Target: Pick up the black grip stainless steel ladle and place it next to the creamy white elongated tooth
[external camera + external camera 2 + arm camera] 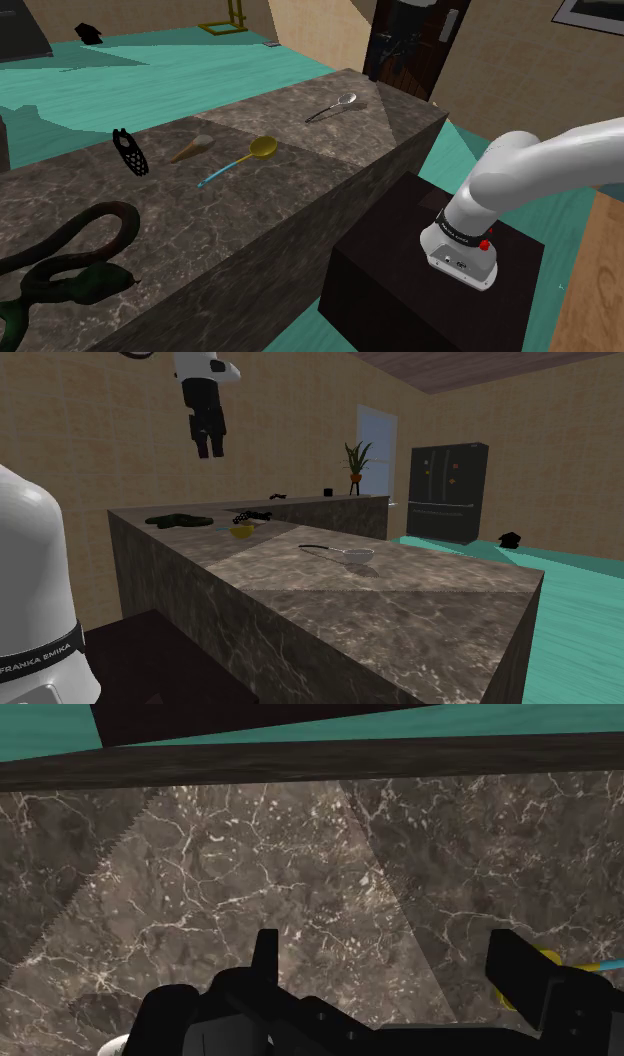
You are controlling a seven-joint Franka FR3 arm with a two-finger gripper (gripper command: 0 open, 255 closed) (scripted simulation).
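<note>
1. The jaws are sitting closest in the wrist view, their fingers (265, 956) standing apart with only bare desk (250, 864) between them.
2. A yellow spoon (518, 989) is showing just beside one finger.
3. In the shoulder view, the ladle (335, 106) is lying flat on the desk at 1 o'clock, with nothing touching it.
4. The tan tooth (192, 149) is lying well apart from it, at the ladle's 8 o'clock.
5. The spoon is lying just at the tooth's 3 o'clock, and a black object (130, 152) is lying at its 9 o'clock.
6. A dark snake (70, 255) is curling at 8 o'clock.
7. In the second exterior view, the jaws are hanging at 11 o'clock, high above the desk.
</note>
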